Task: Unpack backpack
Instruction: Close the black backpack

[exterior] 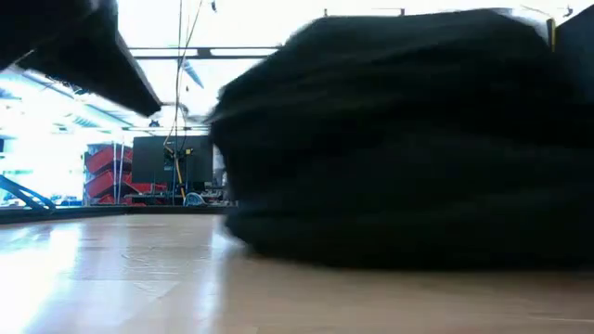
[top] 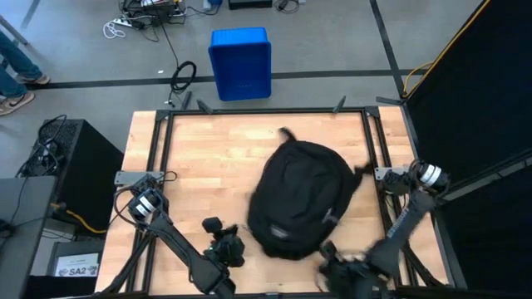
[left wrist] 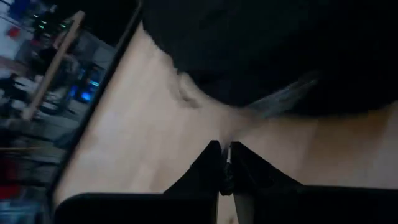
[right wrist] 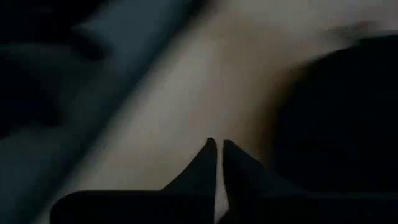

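Two dark arms reach in over a pale wooden table (top: 208, 166) with a black metal frame around its edge. Grey concrete floor surrounds it, crossed by dark tape lines, with a blue plastic bin (top: 240, 62) standing just beyond the far edge and loose cables (top: 141, 21) trailing further off. A black cabinet (top: 79, 170) sits beside the left of the table, and a black screen closes off the right side. At the upper left corner of the overhead view a person's legs and shoes (top: 12, 79) are cut off by the frame.

The backpack (top: 299, 199) lies flat on the right-centre of the table, its top loop pointing to the far edge. From table height it fills most of the sight as a dark smear, with red shelving (exterior: 107, 172) and a monitor (exterior: 172, 162) behind it.

The left gripper (left wrist: 225, 163) hangs near the front edge just beside the bag's near left side, its fingers pressed together on a thin strap of the bag. The right gripper (right wrist: 217, 155) is low at the bag's near right corner, fingers also pressed together but empty; whether it touches the fabric is hard to make out.

A small white label (top: 77, 269) by the cabinet reads "SA2".
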### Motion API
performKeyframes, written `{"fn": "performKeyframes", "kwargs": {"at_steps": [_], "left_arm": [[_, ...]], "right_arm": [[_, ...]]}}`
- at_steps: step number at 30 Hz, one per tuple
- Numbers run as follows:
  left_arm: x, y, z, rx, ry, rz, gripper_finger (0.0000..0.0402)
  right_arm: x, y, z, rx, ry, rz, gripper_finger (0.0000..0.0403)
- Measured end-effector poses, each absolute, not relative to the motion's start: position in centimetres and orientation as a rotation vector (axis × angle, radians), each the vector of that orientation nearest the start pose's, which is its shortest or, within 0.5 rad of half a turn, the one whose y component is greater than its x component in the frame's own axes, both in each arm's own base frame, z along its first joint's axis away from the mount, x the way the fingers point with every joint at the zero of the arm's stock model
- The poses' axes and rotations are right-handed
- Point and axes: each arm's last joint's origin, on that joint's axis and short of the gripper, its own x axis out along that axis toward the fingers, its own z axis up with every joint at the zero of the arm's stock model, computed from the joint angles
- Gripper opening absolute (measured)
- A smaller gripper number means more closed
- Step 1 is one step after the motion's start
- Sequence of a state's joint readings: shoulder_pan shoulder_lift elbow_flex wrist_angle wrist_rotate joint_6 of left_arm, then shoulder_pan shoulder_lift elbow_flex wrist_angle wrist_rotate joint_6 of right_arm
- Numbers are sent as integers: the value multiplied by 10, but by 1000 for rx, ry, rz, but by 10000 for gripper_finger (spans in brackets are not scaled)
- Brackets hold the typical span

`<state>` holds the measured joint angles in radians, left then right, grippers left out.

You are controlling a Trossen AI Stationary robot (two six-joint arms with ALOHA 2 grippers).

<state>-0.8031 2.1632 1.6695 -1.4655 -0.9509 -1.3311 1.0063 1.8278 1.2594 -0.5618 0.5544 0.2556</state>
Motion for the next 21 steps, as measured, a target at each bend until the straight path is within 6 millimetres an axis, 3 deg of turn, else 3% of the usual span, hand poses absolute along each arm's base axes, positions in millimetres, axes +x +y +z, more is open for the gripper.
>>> {"fn": "performKeyframes", "kwargs": {"at_steps": [3,9,14,21], "left_arm": [[275,-248,176,331,847,823,0],[282,-253,173,247,766,803,0],[289,-260,175,253,761,735,0],[290,-269,185,247,766,689,0]], "right_arm": [[196,307,193,-541,862,316,1],[190,297,203,-548,746,75,1],[218,284,208,-516,678,-34,3],[229,233,188,-449,1001,-256,1]]}}
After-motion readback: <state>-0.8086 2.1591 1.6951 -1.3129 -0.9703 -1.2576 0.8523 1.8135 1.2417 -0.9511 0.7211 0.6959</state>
